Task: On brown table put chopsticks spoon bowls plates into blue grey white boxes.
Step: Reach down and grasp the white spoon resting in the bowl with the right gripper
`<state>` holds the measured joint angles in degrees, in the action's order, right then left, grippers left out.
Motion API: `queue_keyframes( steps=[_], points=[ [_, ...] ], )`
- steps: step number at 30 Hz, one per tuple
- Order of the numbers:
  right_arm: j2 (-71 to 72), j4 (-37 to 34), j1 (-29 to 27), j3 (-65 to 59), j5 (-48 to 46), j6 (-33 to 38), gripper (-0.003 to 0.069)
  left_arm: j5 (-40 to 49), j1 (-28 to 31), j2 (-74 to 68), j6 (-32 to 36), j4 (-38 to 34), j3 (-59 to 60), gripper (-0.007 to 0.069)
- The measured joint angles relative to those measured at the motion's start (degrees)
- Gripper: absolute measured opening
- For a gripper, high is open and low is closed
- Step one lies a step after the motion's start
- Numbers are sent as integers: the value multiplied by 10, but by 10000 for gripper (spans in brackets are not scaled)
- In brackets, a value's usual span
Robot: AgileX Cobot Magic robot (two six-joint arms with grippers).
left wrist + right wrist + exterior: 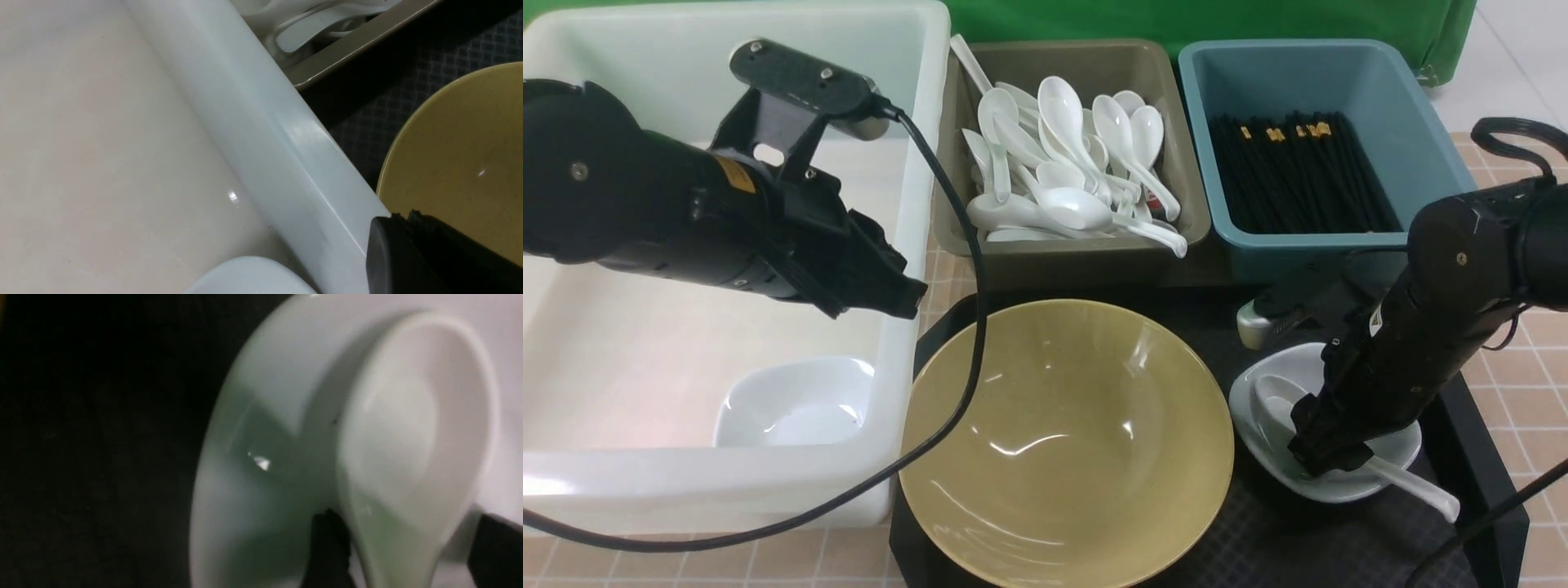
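Three bins: I am looking at them across the far side, with the white tub (686,490) at 10 o'clock of the yellow bowl (1066,441), the grey bin (1086,253) at 12 and the blue bin (1307,77) at 1.
White tub: it is holding one small white plate (792,404) in the near corner closest to the bowl, and nothing else that I am able to make out.
Grey bin: it is carrying a heap of white spoons (1062,163).
Blue bin: it is holding the black chopsticks (1298,175), lying side by side.
Black tray (1258,531): it is sitting on the brown table (1535,384) and bearing the yellow bowl, with a second plate (1245,425) at 3 o'clock of that bowl.
Loose spoon (1417,483): it is lying in the second plate, its handle sticking out over the rim toward 4 o'clock.
Right gripper (1327,457): it is reaching down into that plate with its jaws standing wide, one of its fingers (327,547) on each side of the spoon's neck, and nothing is being pinched yet.
Left gripper (907,294): it is hanging over the tub's wall nearest the bowl, fully closed and carrying nothing.
Step in hand: I am judging this to be the pickup of the loose spoon.
Next move: I am expecting to need the jaws closing squarely on the narrow neck, then a straight lift clear of the plate and a carry toward 10 o'clock to the grey bin. The glaze is probably making the grip slippery, so I am planning a slow lift.
Remaining: I am counting the bowl and the second plate as waiting for the tub.
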<state>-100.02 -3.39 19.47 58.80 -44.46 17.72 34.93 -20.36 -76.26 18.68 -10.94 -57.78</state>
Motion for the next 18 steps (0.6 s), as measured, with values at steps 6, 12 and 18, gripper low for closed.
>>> queue_keyframes(
  steps=[6,12,18],
  points=[
    [1,0,0,31,-28,-1,179,0,0,0,2,0,0,1],
    [8,1,0,86,-76,-1,67,0,3,1,2,-1,0,1],
    [46,0,0,162,-89,-1,67,2,67,6,1,-25,-5,1]
  ],
)
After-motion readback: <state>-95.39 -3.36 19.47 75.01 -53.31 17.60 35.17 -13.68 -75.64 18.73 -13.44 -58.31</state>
